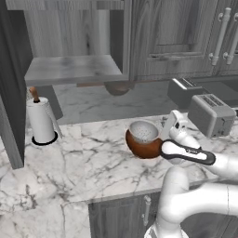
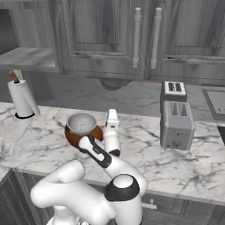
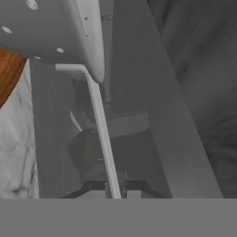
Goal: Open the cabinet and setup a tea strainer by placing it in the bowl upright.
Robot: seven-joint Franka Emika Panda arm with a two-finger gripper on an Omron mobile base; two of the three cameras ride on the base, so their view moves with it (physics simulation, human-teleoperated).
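Observation:
The cabinet stands open, its grey shelf (image 1: pixel 74 69) (image 2: pixel 26 57) bare. On the marble counter sits the reddish-brown bowl (image 1: pixel 142 149) (image 2: pixel 74 135) (image 3: pixel 8 74). Inside it rests the tea strainer (image 1: pixel 143 131) (image 2: pixel 82 123) (image 3: pixel 55 32), open side up. Its thin handle (image 3: pixel 99 125) runs from the rim down between my fingertips. My gripper (image 3: pixel 115 187) (image 2: pixel 112 112) is just right of the bowl, shut on that handle.
A white paper-towel roll (image 1: pixel 41 121) (image 2: pixel 21 100) stands at the left. One toaster sits to the right of my hand. Closed grey doors with silver handles (image 2: pixel 145 37) hang above. A dull dark-brown half-round shape (image 1: pixel 117 88) (image 2: pixel 113 83) sits under them.

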